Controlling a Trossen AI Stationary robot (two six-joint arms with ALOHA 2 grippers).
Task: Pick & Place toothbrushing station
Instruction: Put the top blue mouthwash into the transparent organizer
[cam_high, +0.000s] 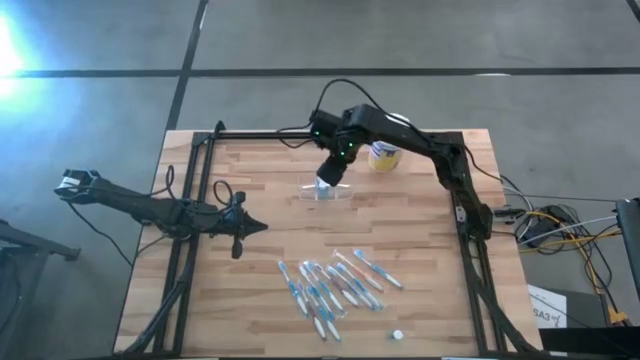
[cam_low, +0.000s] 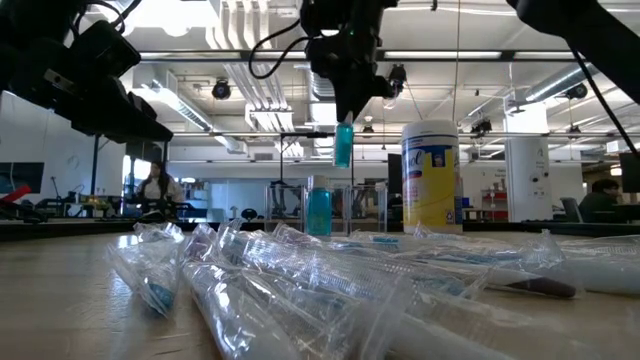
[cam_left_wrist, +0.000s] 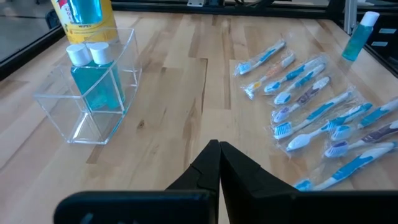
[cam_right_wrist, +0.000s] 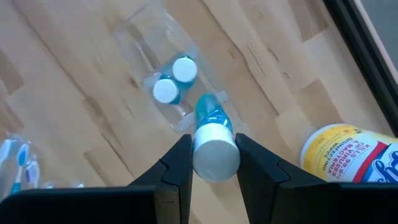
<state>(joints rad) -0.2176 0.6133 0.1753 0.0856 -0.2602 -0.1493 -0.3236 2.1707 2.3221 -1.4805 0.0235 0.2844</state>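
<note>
Wrapped toothbrushes (cam_low: 300, 280) fill the low view's foreground, blurred and overlapping; the count is unclear. Behind them the clear cup (cam_high: 325, 192) sits at mid-desk toward the back edge, its walls hard to trace from above. The left wrist view shows it (cam_left_wrist: 93, 93) holding two blue bottles with white caps (cam_left_wrist: 90, 55).

Right claw (cam_right_wrist: 214, 158) hangs above the cup, pointing down, clenched on a third blue bottle (cam_right_wrist: 214, 134) at its white cap; the bottle's lower body is hidden behind the cap in that view. The arm reaches in from the desk's right rear.

Left claw (cam_left_wrist: 219, 168) is clenched, holding nothing, its arm stretched low over the desk (cam_high: 260, 300) on the left side.

Yellow canister (cam_right_wrist: 351, 152) stands just beside the cup; its label is cut off, reading "KILLS" and "OF BACTERIA". One blue bottle with a white cap (cam_high: 397, 335) stands alone near the front edge.
</note>
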